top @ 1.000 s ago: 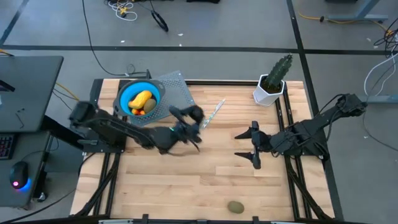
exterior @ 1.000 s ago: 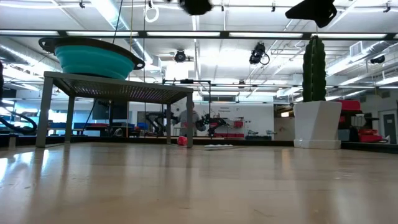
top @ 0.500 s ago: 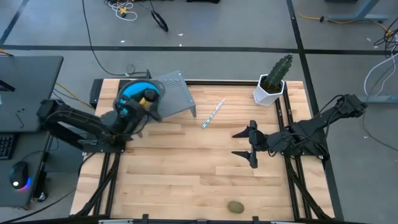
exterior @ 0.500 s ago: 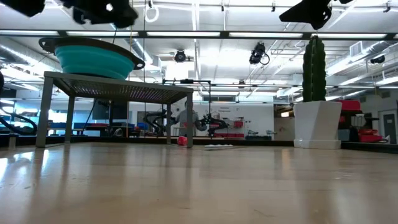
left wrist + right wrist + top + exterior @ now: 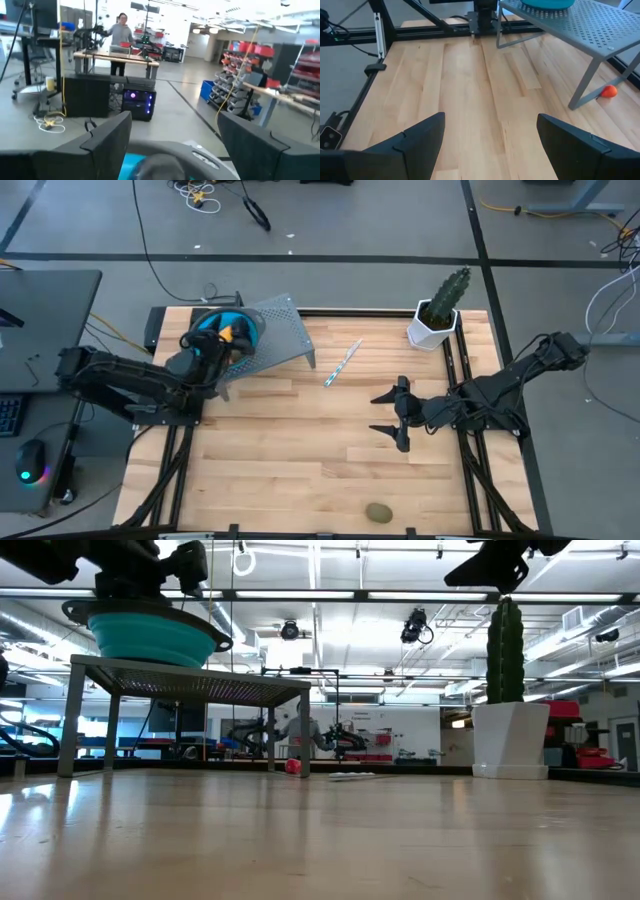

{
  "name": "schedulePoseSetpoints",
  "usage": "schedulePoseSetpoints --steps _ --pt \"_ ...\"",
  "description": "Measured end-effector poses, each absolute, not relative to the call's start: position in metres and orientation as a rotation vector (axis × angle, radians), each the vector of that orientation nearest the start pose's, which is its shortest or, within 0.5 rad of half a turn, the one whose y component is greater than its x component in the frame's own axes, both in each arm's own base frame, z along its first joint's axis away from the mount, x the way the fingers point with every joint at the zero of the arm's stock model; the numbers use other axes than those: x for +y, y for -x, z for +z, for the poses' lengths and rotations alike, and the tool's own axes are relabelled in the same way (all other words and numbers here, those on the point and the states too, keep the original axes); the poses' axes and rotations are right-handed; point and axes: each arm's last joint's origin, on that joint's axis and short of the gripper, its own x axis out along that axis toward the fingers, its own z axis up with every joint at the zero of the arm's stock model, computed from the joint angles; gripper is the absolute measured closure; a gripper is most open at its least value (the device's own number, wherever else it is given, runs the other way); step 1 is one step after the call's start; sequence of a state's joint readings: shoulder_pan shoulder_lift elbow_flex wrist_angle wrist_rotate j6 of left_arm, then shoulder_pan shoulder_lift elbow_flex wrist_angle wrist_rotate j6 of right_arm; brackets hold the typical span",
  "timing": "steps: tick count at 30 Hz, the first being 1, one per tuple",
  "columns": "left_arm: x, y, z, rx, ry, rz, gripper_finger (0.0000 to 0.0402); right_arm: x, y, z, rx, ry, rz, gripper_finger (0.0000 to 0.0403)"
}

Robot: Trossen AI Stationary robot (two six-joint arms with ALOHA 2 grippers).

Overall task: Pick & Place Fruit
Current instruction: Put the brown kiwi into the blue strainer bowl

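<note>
High view, left pincer: poised over the blue bowl at the surface's far left corner, blocking most of the bowl's inside.
Left pincer state: the left wrist view shows its two fingers spread apart with the bowl rim between them; whether they grip any fruit cannot be told.
Bowl: sits on top of a grey perforated stand; a yellow-orange piece shows at the pincer's edge.
Low view: the teal bowl rests on the stand, with the left arm's dark bulk right above it.
Right pincer: hovering over the bare wooden surface on the right half, fingers released and wide apart, nothing between them.
Olive-green fruit: lies alone near the surface's front edge, well apart from both pincers.
Small orange fruit: on the surface beside a leg of the stand, seen in the right wrist view.
Others: potted cactus at the far right; a thin pale stick near the middle.
</note>
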State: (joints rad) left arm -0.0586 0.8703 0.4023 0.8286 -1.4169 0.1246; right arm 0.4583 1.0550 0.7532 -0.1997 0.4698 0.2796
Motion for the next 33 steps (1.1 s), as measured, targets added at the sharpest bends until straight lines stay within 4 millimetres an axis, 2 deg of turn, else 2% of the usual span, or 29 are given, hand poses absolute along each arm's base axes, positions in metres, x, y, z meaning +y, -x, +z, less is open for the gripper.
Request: schedulePoseSetpoints --steps 5,11,19,21,24,28,33 --pt "0.019 -0.165 0.274 -0.217 0.172 1.338 0.0095 0.087 -0.206 0.273 0.441 -0.051 -0.073 0.0078" --pt "0.018 -0.170 0.269 -0.182 0.116 1.227 0.0093 0.087 -0.206 0.273 0.441 -0.051 -0.073 0.0078" --pt "0.016 -0.174 0.271 -0.228 0.129 1.062 0.0042 0.087 -0.206 0.272 0.452 -0.039 -0.070 0.0078" --pt "0.015 -0.175 0.273 -0.247 0.130 0.982 0.0023 0.087 -0.205 0.270 0.472 -0.036 -0.050 0.0078" --pt "0.010 -0.180 0.276 -0.291 0.118 0.732 0.0005 0.090 -0.204 0.267 0.524 -0.041 0.054 0.0078" --pt "0.003 -0.183 0.283 -0.352 0.051 0.445 0.0010 0.102 -0.207 0.258 0.603 -0.040 0.250 0.0078" --pt "-0.003 -0.185 0.284 -0.359 -0.017 0.237 0.0012 0.121 -0.214 0.236 0.694 0.035 0.323 0.0078"
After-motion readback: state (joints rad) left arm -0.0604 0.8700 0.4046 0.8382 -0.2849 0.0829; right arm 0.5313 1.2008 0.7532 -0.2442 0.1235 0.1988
